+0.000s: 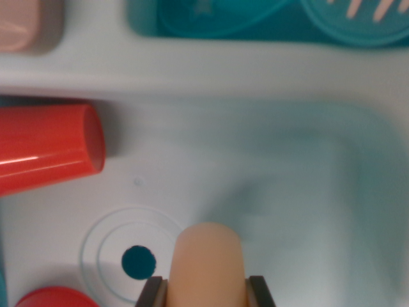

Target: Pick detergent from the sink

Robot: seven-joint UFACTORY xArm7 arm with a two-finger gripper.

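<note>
Upper left of the frame: pink rounded plastic container [22, 24], cut by the edge. Left of the frame, mid-height: red smooth plastic cup [48, 152] lying on its side on the floor of the pale blue-white moulded plastic sink [287, 166], closed base toward the centre. Lower left corner: red rounded object [54, 297], only partly in view, kind not determinable. Lower centre-left: dark teal drain hole [138, 262] within raised rings. Lower centre: peach-coloured rounded plastic detergent bottle [208, 265], seated between the dark fingers of the gripper [208, 294], whose jaws are closed against its two sides. Handling, as judged: light, stiff, smooth and likely slippery; hold across the flanks, as now. Upper centre to right: teal plastic basin [160, 29] with a teal dish [358, 29].
</note>
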